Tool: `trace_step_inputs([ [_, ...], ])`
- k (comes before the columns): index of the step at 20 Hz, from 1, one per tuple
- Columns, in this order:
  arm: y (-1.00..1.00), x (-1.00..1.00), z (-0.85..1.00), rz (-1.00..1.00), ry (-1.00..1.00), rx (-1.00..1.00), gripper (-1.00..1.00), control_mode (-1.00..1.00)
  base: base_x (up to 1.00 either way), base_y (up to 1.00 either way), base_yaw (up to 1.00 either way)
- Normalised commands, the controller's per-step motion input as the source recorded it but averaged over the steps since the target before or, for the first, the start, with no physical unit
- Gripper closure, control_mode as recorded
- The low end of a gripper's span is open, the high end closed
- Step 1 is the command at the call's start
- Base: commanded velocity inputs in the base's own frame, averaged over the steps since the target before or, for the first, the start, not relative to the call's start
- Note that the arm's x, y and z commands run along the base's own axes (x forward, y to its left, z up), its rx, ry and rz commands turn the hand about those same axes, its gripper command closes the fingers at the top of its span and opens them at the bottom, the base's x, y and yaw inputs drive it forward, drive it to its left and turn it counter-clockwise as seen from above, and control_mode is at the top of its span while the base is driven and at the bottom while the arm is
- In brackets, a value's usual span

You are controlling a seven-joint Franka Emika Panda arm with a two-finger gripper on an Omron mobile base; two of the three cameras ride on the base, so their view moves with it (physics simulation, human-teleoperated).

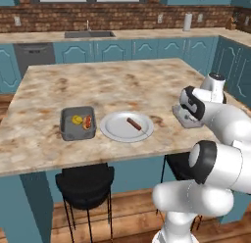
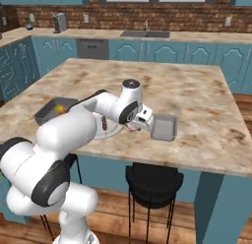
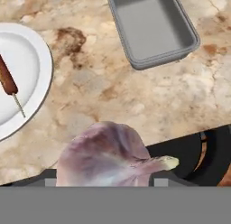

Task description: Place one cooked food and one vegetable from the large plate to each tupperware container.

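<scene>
The large plate [image 1: 113,130] [image 3: 27,51] lies on the island with a brown sausage on a stick [image 1: 134,124] [image 3: 7,77] on it. To its left, one tupperware tray [image 1: 73,133] [image 2: 47,111] holds the yellow vegetable [image 1: 76,120] [image 2: 60,109] and a red-orange hot-dog piece [image 1: 87,122]. The other tray [image 2: 164,127] [image 3: 153,29] sits empty right of the plate. My gripper [image 3: 104,177] [image 2: 139,124] hangs over the bare counter between plate and empty tray, shut on a pale purple-white bulb [image 3: 106,155], which hides the fingertips.
The island's near edge [image 3: 180,144] runs just under the hand, with black stools [image 1: 84,185] [image 2: 152,181] below it. My own arm hides most of the plate in the right base view. A sink and cabinets line the back wall.
</scene>
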Motion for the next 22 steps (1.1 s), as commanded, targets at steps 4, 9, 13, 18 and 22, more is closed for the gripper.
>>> trace_step_inputs([
  [4, 0.00, 0.00, 0.00, 0.00, 0.00, 0.00, 1.00, 1.00, 0.61, -0.94, 0.00],
  [9, 0.00, 0.00, 0.00, 0.00, 0.00, 0.00, 1.00, 1.00, 1.00, -0.28, 0.03],
  [13, 0.00, 0.00, 0.00, 0.00, 0.00, 0.00, 1.00, 1.00, 1.00, -0.12, -0.10],
  [18, 0.00, 0.00, 0.00, 0.00, 0.00, 0.00, 1.00, 1.00, 0.39, 0.82, -0.56],
  [22, 0.00, 0.00, 0.00, 0.00, 0.00, 0.00, 1.00, 1.00, 0.29, 0.47, -0.32],
])
